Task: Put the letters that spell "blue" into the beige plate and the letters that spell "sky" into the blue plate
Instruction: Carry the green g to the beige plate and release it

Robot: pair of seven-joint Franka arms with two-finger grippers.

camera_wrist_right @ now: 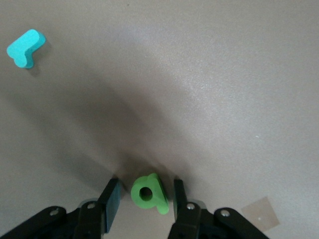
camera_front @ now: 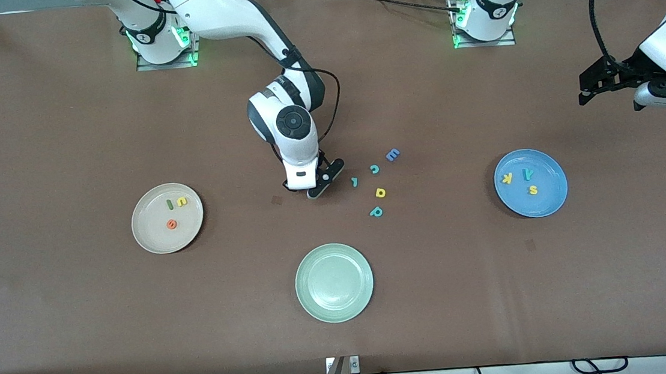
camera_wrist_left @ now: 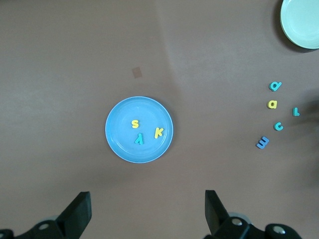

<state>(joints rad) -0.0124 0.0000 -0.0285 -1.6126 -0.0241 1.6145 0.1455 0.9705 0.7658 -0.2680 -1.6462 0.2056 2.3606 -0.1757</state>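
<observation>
My right gripper (camera_front: 323,180) (camera_wrist_right: 145,188) is down at the table's middle, open, one finger on each side of the green "b" (camera_wrist_right: 148,193), with a narrow gap at each. The front view hides the "b". The beige plate (camera_front: 153,230), toward the right arm's end, holds the dark green "l" (camera_front: 170,205), yellow "u" (camera_front: 182,202) and orange "e" (camera_front: 172,224). The blue plate (camera_front: 550,183) (camera_wrist_left: 119,132) holds the yellow "k" (camera_front: 507,178), teal "y" (camera_front: 528,174) and yellow "s" (camera_front: 533,190). My left gripper (camera_front: 607,81) (camera_wrist_left: 148,209) waits open in the air by the left arm's end.
A pale green plate (camera_front: 333,282) lies nearer the front camera. Loose letters lie beside my right gripper: a blue "m" (camera_front: 392,154), teal "c" (camera_front: 374,169), teal hooked piece (camera_front: 355,181) (camera_wrist_right: 26,48), yellow "a" (camera_front: 380,192) and teal "p" (camera_front: 376,211).
</observation>
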